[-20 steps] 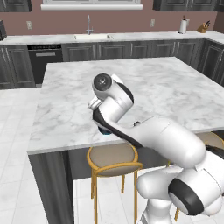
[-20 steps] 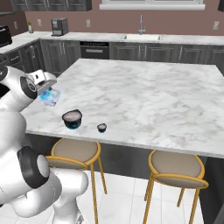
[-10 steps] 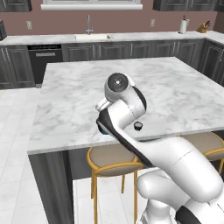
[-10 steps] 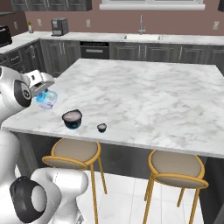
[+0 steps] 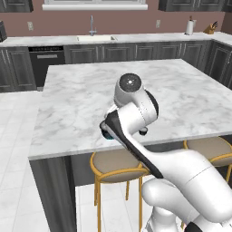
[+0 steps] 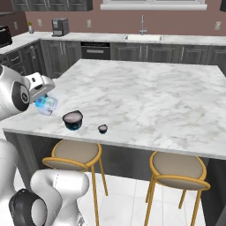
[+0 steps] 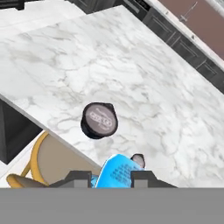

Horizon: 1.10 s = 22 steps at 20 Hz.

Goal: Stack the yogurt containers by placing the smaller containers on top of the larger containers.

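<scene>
Moved further — gripper (image 7: 112,177), light-blue cup (image 6: 46,105)

arm shell: glossy white rounded links (image 5: 181,167), smooth, tube-like, thick toward the base
joints: dark charcoal bands (image 5: 118,131) between the white links
joint cap: round dark grey disc with a small white centre (image 5: 130,82) on a white housing
shoulder joint: black ring (image 6: 21,95) set in a white dome
hand block: pale grey boxy body (image 6: 39,84)
fingers: two small dark squared tips (image 7: 143,177)
base: white bulbous casing (image 6: 62,187) with a black round joint
</scene>
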Available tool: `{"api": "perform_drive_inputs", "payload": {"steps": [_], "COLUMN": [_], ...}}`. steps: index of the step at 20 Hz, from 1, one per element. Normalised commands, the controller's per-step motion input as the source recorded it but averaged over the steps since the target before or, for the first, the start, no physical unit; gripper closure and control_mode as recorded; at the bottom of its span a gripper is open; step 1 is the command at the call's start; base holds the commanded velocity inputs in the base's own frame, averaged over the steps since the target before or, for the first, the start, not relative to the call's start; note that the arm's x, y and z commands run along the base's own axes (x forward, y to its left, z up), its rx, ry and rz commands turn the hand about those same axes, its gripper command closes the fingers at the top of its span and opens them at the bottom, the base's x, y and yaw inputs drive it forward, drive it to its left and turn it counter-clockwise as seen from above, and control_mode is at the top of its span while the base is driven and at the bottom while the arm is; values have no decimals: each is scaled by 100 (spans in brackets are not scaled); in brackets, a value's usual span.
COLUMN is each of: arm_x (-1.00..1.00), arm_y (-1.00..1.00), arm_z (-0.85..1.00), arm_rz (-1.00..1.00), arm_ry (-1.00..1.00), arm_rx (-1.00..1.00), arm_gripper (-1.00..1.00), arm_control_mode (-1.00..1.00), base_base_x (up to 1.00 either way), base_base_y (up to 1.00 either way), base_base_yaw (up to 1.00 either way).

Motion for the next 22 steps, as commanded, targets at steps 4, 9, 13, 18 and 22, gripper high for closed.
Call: {"api": "perform_drive_inputs", "payload": {"steps": [4, 9, 13, 18, 22], "arm_x": [-10, -6, -2, 0, 0], "arm_y": [-3, 0, 0, 0, 0], "arm_z": [0, 0, -3, -8, -15], "arm_rz": [2, 2, 3, 4, 5], "arm_ry": [13, 7, 3, 0, 0], "arm_rx": [-2, -8, -16, -18, -13], "arm_gripper": [100, 100, 100, 100, 100], "arm_control_mode": [-100, -100, -100, -100, -100], "base_base_x": [0, 0, 0, 0, 0], "base_base_y": [0, 0, 0, 0, 0], "base_base_yaw": [0, 0, 0, 0, 0]}}
